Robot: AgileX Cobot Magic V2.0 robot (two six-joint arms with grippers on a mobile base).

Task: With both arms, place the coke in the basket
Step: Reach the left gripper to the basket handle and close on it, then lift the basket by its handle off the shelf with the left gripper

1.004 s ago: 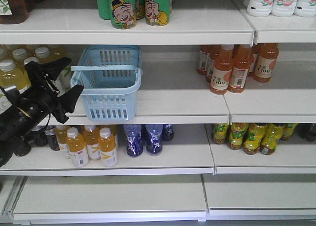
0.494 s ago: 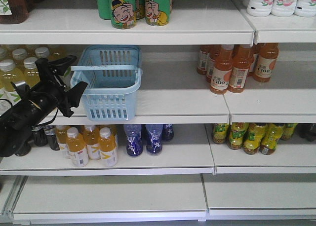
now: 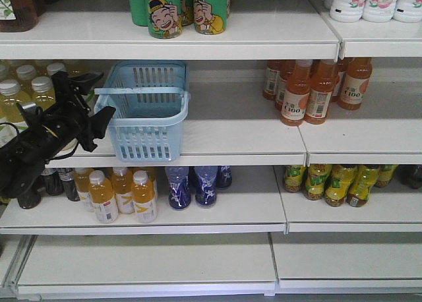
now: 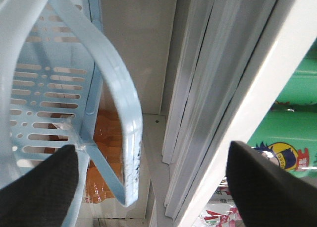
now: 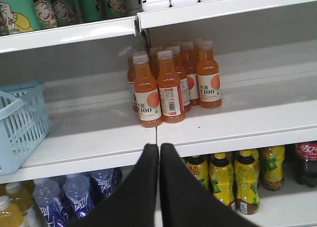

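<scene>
Right gripper (image 5: 159, 148): jaws together, nothing between them. Only the right wrist view shows it, low and in front of the middle shelf (image 3: 237, 127) front edge.

Left gripper (image 3: 99, 96): jaws apart, holding nothing. It sits at the left end of the basket (image 3: 142, 142), arm coming in from the lower left. The lower finger (image 3: 102, 117) is against or just beside the basket's left wall; can't tell contact. In the left wrist view the basket handle (image 4: 119, 118) arcs through the gap between the two fingers.

Basket: light blue, slotted walls, upright, nothing visible inside. It stands at the front edge of the middle shelf, left half, with the handle lying across the top.

Coke (image 5: 307, 162): dark bottle with a red label on the lower shelf (image 3: 244, 206), far right end, just right of the yellow-green bottles (image 3: 330, 183). Well apart from the basket and both grippers.

Lower shelf, left part: orange-yellow juice bottles (image 3: 122, 196), blue bottles (image 3: 191, 186) beside them, under the basket.

Middle shelf, right of the basket: orange C100 bottles (image 3: 310, 91) in a cluster. Left end, behind the left arm: pale yellow bottles (image 3: 20, 94).

Top shelf (image 3: 277, 28): green cartoon cans (image 3: 165, 12) above the basket, white bottles (image 3: 376, 2) at the right.
</scene>
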